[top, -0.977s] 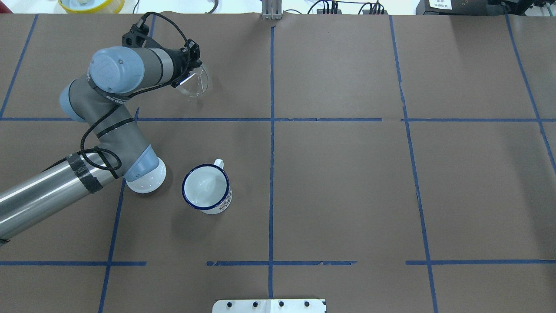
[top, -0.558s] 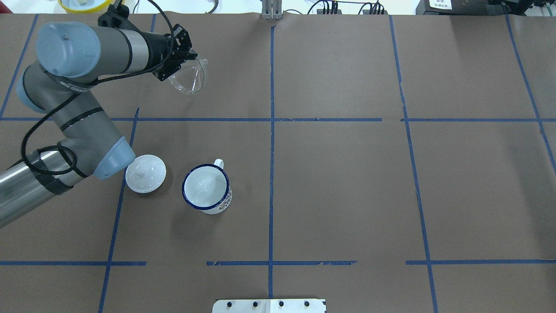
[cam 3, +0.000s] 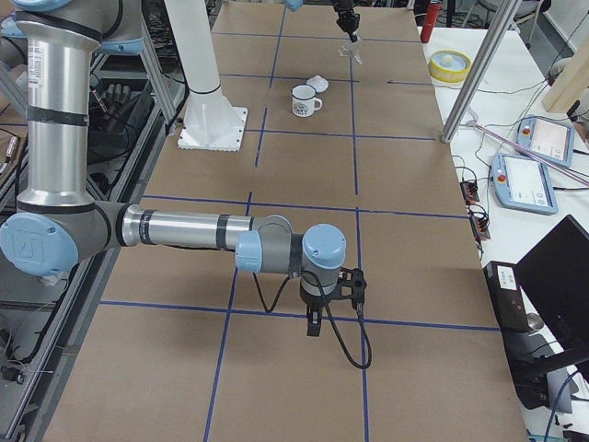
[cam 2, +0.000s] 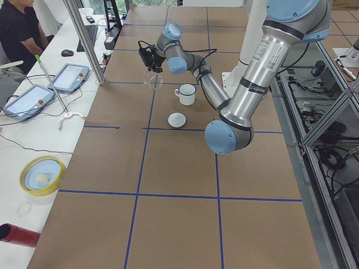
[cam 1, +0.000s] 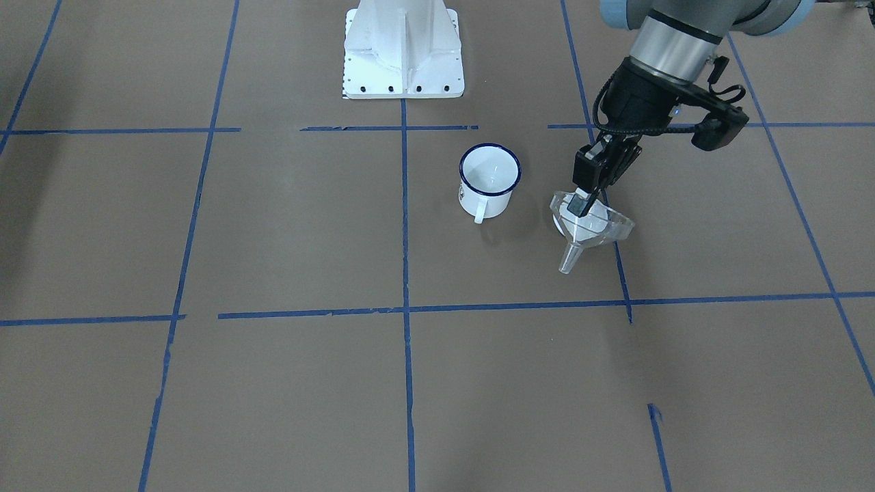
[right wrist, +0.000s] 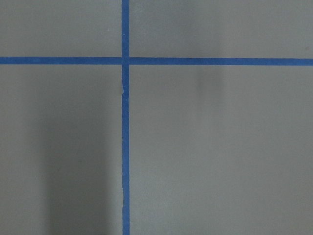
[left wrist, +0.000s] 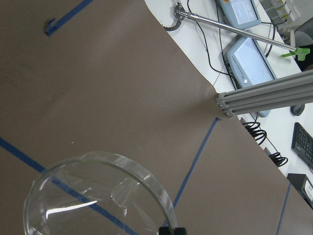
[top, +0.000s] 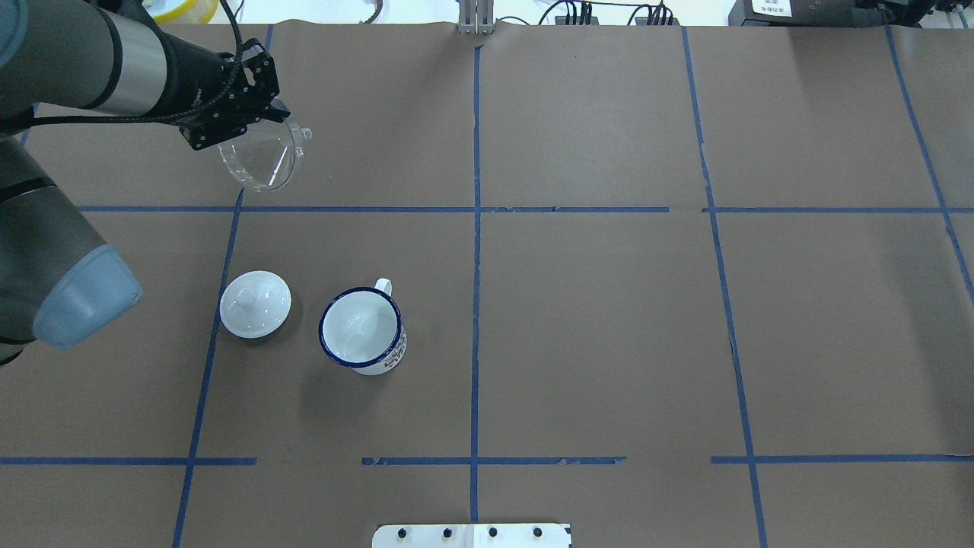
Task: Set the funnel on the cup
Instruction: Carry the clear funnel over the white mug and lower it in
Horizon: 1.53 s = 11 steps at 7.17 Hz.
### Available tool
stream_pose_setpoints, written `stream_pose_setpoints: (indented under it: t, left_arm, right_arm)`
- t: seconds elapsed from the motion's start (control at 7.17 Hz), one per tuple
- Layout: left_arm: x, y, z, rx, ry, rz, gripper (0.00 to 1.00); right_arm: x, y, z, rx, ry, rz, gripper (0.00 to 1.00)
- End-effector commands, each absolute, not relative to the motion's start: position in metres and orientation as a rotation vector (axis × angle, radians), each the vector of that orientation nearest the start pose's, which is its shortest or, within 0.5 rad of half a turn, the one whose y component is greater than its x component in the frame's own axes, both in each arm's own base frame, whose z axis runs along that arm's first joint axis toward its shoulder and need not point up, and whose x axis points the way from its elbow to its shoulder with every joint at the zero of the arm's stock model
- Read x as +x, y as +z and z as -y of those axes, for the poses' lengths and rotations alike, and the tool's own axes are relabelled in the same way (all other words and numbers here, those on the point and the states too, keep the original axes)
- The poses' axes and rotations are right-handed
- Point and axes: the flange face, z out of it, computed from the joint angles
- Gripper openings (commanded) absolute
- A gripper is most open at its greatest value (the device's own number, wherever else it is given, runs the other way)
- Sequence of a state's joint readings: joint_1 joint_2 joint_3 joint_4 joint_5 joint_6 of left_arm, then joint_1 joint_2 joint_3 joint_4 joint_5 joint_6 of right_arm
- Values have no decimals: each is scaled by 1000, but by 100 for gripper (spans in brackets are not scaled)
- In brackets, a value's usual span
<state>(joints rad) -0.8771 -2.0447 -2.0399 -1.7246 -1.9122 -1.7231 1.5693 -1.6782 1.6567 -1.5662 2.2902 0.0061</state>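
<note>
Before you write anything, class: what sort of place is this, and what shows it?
Probably a robotics lab: robot arms over a table gridded in blue tape, control tablets on the side bench.

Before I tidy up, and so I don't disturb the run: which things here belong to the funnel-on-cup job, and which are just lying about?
In the job:
funnel, gripped at its rim by the left tool
cup, upright and empty

Lying about:
white knobbed lid, beside the cup
yellow bowl, on the side bench
</note>
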Motion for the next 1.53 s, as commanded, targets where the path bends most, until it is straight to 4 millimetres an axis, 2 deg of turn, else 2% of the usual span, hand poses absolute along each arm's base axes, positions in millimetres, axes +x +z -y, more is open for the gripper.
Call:
stream_pose_setpoints:
  t: [0.0, 0.14, 0.42, 0.56, 0.84, 0.98, 1.12, 1.4]
  left_arm:
    - [293, 140, 449, 59, -593, -994, 0]
    - [318, 117, 431, 42, -510, -952, 0]
    - [380, 104, 381, -4, -340, -870, 0]
    - [398, 94, 372, 38, -331, -797, 0]
    - [436, 102, 387, 55, -258, -708, 0]
    - [439, 105, 389, 55, -258, -699, 0]
    - [444, 107, 387, 66, -256, -691, 0]
    - [464, 108, 364, 46, -207, -687, 0]
  right_arm:
    - [67, 670, 445, -19, 10, 719, 100]
    - [67, 670, 445, -19, 10, 719, 100]
    - [67, 670, 445, -19, 10, 719, 100]
    - [67, 670, 445, -19, 10, 719, 100]
    - [67, 670, 445, -19, 10, 719, 100]
    - [67, 670, 445, -19, 10, 719, 100]
    - [67, 670, 445, -19, 10, 719, 100]
    - [67, 671, 445, -20, 11, 719, 100]
